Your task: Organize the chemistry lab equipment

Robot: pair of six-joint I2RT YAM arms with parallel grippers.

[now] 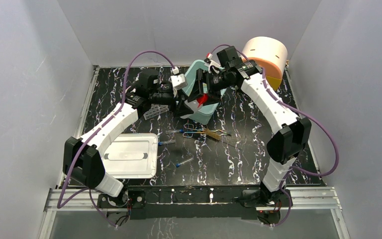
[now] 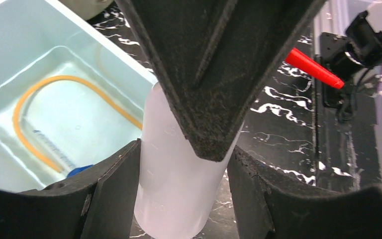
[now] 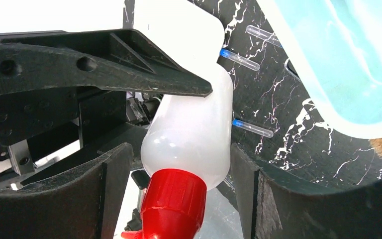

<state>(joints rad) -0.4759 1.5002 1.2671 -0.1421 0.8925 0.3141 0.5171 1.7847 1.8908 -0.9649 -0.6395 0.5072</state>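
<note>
The clear wash bottle (image 2: 174, 199) with its red nozzle (image 1: 202, 101) is held above the table beside the teal bin (image 1: 206, 74). My left gripper (image 2: 181, 167) is shut on the bottle's body. My right gripper (image 3: 179, 149) is open, with its fingers on either side of the bottle's shoulder (image 3: 194, 124) just above the red cap (image 3: 171, 204). The tan rubber tubing (image 2: 35, 107) and a small blue cap (image 2: 79, 171) lie in the bin. Thin blue-capped tubes (image 1: 175, 131) (image 1: 166, 142) (image 1: 184, 162) and the metal tongs (image 1: 193, 128) lie on the table. The grey tube rack (image 1: 151, 110) stands under my left arm.
A white lidded tray (image 1: 129, 155) sits at the front left. A cream and orange cylinder (image 1: 266, 56) stands at the back right. A brown-bristled brush (image 1: 213, 133) lies by the tongs. White walls close in the black marbled table (image 1: 238, 159).
</note>
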